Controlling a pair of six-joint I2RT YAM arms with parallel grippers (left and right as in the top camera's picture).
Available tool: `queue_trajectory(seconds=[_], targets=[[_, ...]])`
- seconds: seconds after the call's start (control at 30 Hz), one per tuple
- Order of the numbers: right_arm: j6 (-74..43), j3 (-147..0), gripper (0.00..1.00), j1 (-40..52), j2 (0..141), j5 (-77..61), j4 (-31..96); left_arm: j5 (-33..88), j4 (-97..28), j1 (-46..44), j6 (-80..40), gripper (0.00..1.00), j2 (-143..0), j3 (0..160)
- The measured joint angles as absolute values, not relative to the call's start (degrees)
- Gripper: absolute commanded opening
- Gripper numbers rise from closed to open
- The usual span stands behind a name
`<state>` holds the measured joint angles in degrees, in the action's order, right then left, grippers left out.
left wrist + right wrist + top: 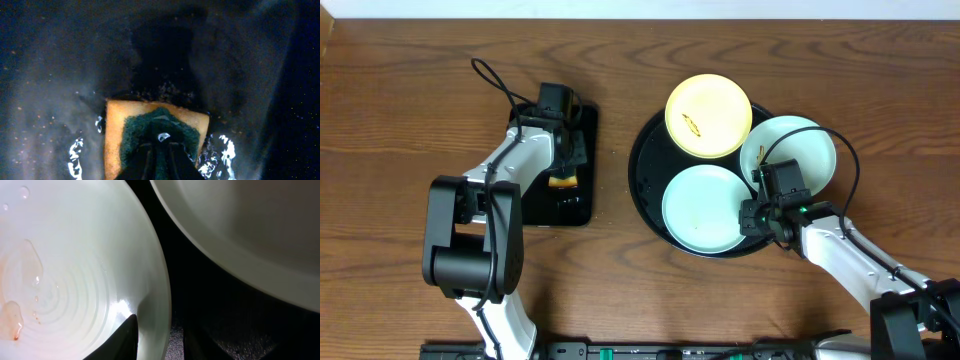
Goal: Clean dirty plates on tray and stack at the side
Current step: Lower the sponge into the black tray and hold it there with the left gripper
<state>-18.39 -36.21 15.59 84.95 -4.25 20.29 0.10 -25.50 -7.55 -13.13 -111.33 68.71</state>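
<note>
Three plates lie on the round black tray [640,165]: a pale yellow plate [708,115] with a small brown smear at the back, a mint plate [798,150] at the right, and a mint plate [705,208] at the front. My right gripper [752,210] [160,322] is part open around the front plate's [75,270] right rim, one finger inside and one outside. A faint watery reddish film [12,325] lies in that plate. My left gripper [565,168] [160,145] pinches the green top of a sponge [117,135] resting on a wet black surface.
The sponge [563,182] lies in a small rectangular black tray [575,210] left of the round tray. In the right wrist view the other mint plate [250,240] sits close at the upper right, with a dark strip of tray [172,255] between. Brown wooden table [410,90] surrounds everything.
</note>
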Motion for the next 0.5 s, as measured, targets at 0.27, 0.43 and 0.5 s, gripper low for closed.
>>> queue_trajectory(seconds=[0.27, 0.43, 0.5], targets=[[-18.39, -36.21, 0.28, 15.59, 84.95, -4.27, 20.27, 1.23, -32.45, -7.60, -12.10, 0.64, -102.72, 69.56], [-18.41, -36.21, 0.28, 15.59, 84.95, -4.27, 20.29, 1.17, -38.59, -7.62, -11.79, 0.70, -90.13, 70.24], [-18.39, -36.21, 0.28, 15.59, 84.95, -4.27, 20.29, 1.15, -39.53, -7.60, -11.81, 0.72, -89.78, 70.13]])
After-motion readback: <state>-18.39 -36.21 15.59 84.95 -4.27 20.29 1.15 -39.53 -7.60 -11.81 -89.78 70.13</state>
